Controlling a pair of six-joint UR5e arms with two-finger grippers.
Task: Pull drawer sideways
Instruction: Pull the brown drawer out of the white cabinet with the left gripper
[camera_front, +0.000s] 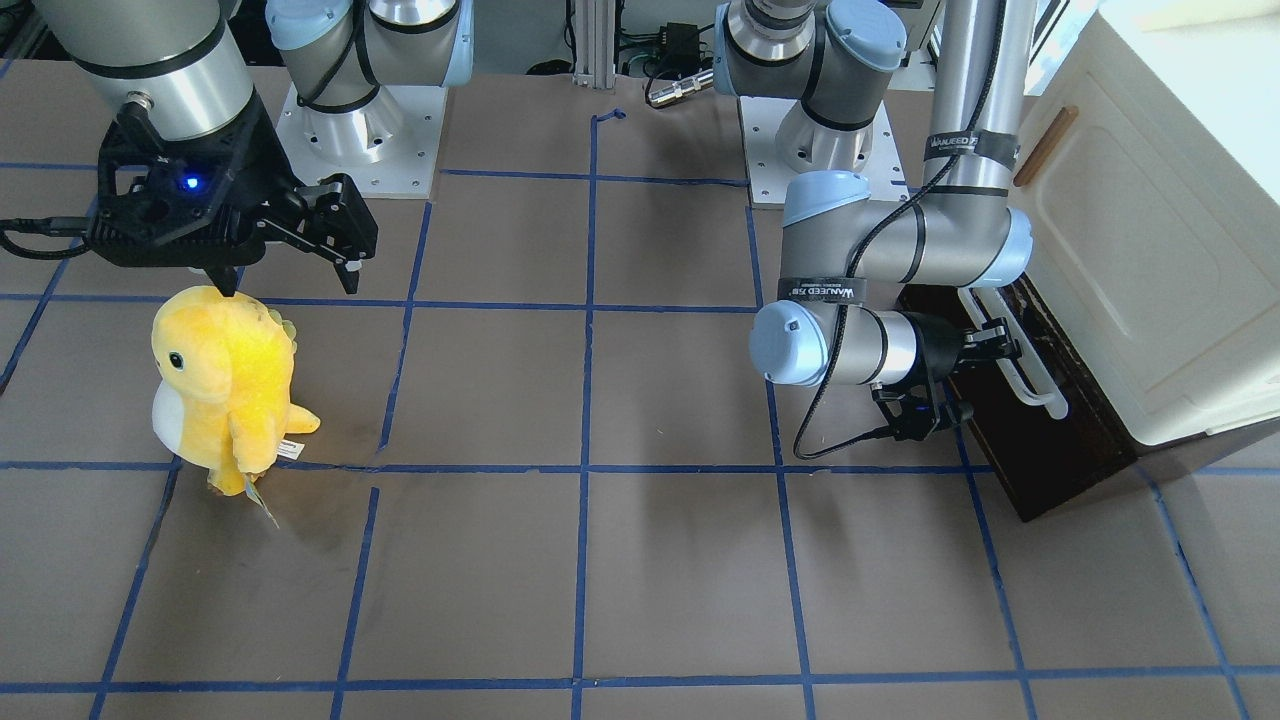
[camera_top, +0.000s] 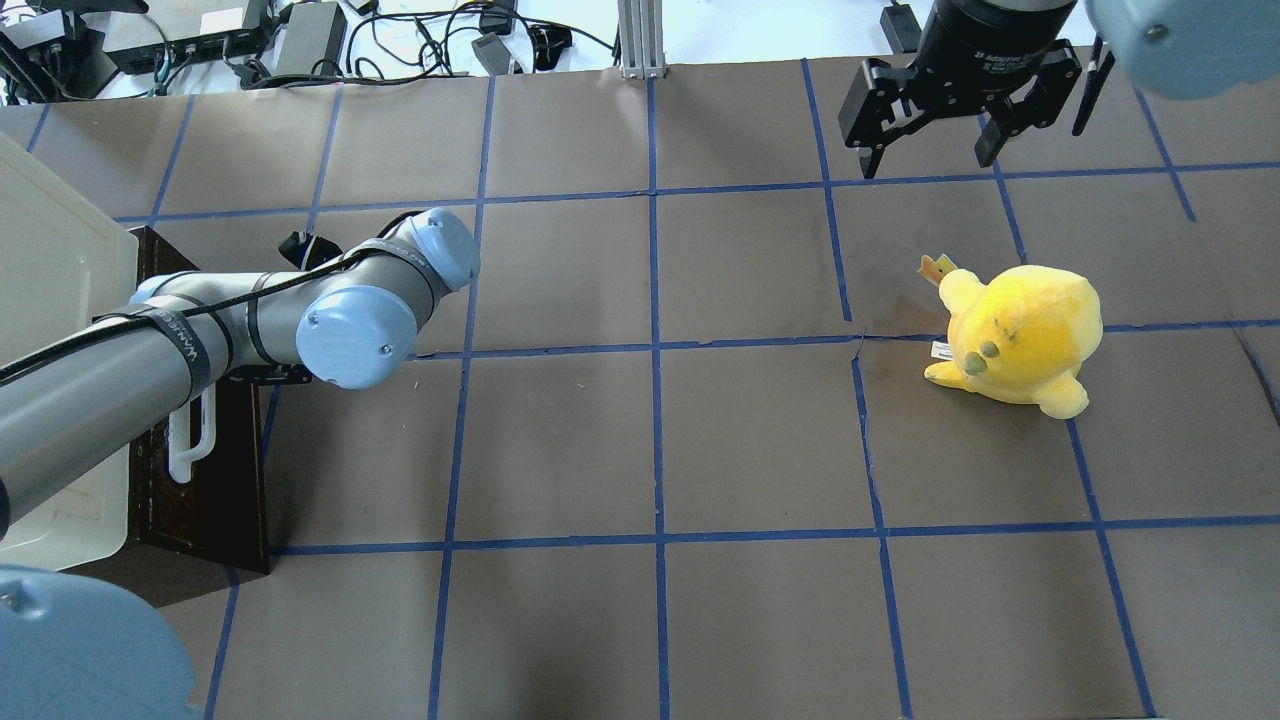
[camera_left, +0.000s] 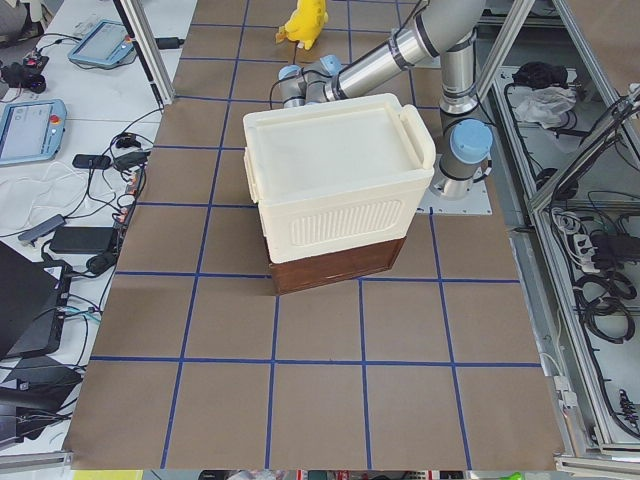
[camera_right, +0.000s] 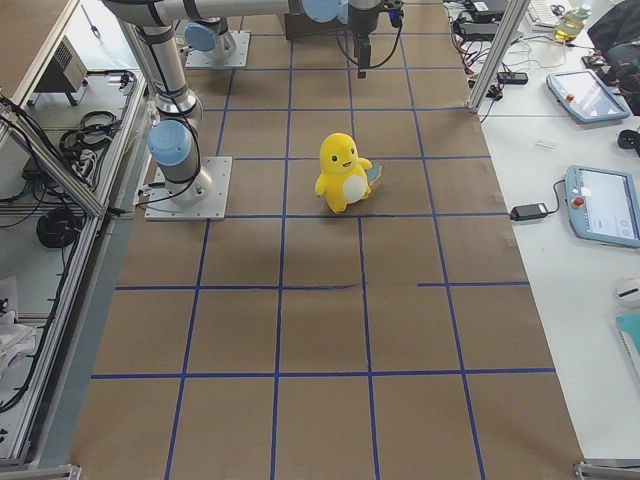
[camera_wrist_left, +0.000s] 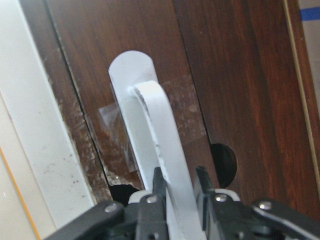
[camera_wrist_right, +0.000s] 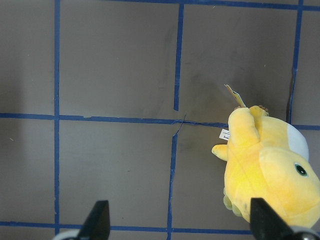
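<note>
Fingers of left end effector astride drawer handle, wrist view only

The table is covered in brown paper, marked into squares with blue tape. A yellow plush toy stands upright on it, toward the robot's right side. At the end on the robot's left, a dark brown wooden drawer rests on the paper, under a cream box. Two pale base plates sit at the robot's edge, bolted down.
</note>
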